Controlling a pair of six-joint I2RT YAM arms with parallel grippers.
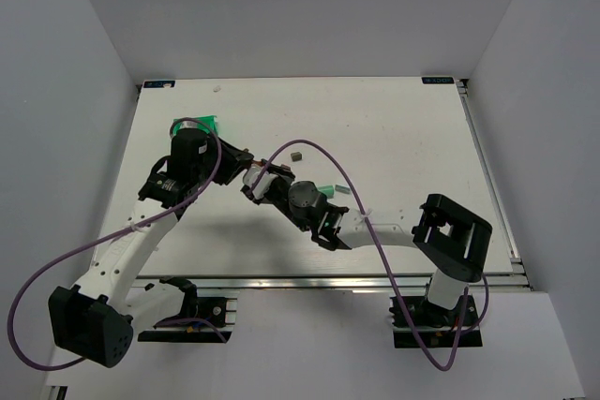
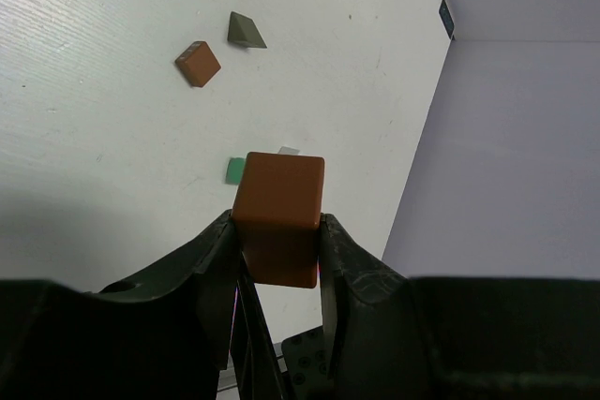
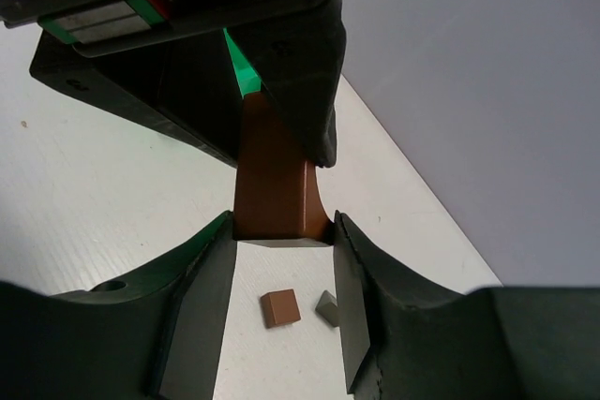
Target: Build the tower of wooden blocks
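No stacked tower shows in any view. My left gripper (image 2: 277, 224) is shut on a brown block (image 2: 278, 217), held above the table. In the right wrist view that same brown block (image 3: 274, 180) hangs from the left fingers (image 3: 300, 91) and its free end lies between my right gripper's (image 3: 281, 231) fingertips. They touch it. Both grippers meet at the table's middle left, the left gripper (image 1: 239, 158) just above the right gripper (image 1: 258, 183). A small brown block (image 2: 198, 63) and an olive wedge (image 2: 246, 30) lie loose below.
A green bin (image 1: 197, 125) stands behind the left arm. A mint piece (image 2: 234, 170) and a whitish piece (image 2: 289, 150) lie near the right arm's wrist. The small brown block (image 3: 280, 308) and the wedge (image 3: 326, 308) lie under the right fingers. Grey walls enclose the table.
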